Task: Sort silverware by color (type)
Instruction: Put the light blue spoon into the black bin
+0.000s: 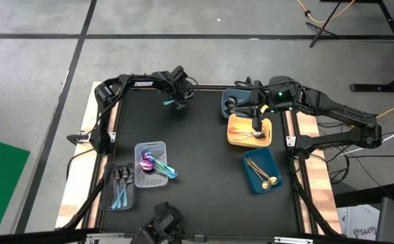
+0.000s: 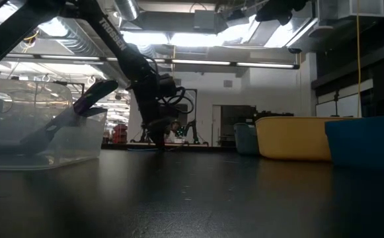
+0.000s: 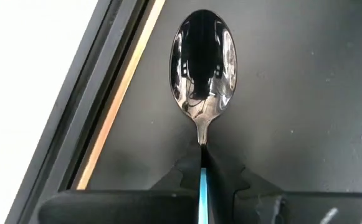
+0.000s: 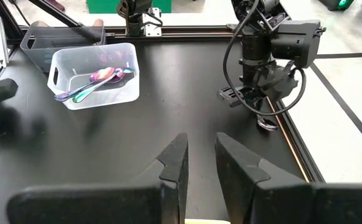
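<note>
Matte black tabletop [image 3: 305, 112] lies beneath a glossy oval-bowled spoon [image 3: 204, 62], its thin handle clenched by the left end effector [image 3: 204, 171].

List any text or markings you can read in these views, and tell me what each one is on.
"TROSSEN": white lettering on the left arm, readable in the high view; it appears again on that arm in the low view.
No other words, numbers or signs are readable; the trays and spoons show no markings.

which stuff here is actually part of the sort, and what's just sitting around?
In the job:
- blue-handled spoon, pinched in the left hand
- purple and teal spoons
- gold spoons
- spoon under the right hand

Just there:
- clear tray
- yellow tray
- blue tray
</note>
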